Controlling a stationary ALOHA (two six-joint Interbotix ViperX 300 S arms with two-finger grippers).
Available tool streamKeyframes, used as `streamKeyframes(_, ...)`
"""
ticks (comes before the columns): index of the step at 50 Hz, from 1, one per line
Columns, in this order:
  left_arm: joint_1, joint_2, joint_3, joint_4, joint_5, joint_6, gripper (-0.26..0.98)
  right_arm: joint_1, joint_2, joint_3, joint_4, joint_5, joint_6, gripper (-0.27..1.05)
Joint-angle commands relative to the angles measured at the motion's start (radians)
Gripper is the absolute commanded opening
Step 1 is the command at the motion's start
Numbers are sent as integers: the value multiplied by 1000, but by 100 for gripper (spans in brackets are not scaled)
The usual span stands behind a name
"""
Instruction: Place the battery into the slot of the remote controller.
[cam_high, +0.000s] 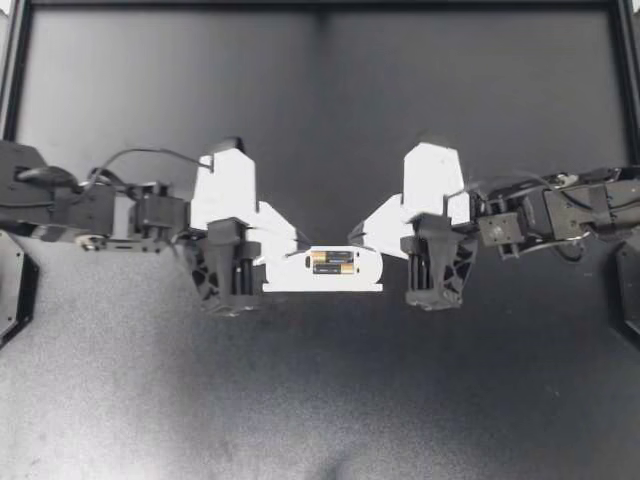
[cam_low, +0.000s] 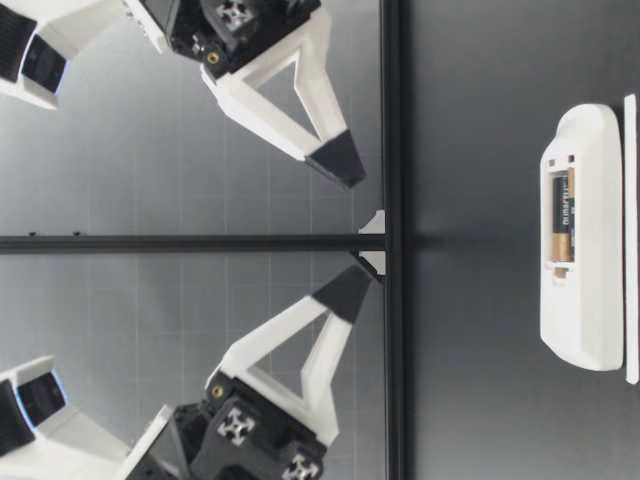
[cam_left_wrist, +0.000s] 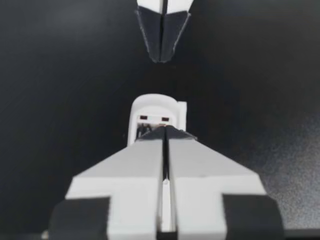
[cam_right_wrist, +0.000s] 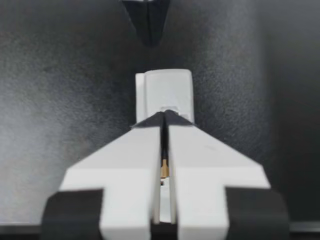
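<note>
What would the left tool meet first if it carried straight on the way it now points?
Probably the remote controller: the shut left tool slants down toward it and should pass under the right tool. Depth is unclear, so it could touch the table just past it instead.

Top view: straight down from well above the bench (cam_high: 320, 410), taking in both arms, with the remote controller (cam_high: 370, 272) between left gripper (cam_high: 300, 243) and right gripper (cam_high: 353, 236). Low view: at bench height, near, facing across to that same remote controller (cam_low: 590, 300) beneath both grippers. Wrist views: along each gripper from opposite ends, facing one another, with the remote controller (cam_left_wrist: 155, 107) shared between them.
</note>
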Motion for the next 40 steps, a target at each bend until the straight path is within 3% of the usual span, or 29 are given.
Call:
streamKeyframes(1, 5, -29, -8, 0, -9, 2, -16, -8, -8, -21, -2, -8, -6, -11)
streamKeyframes(40, 5, -44, -3, 5, -5, 21, -16, -8, -12, -18, 2, -8, -5, -11)
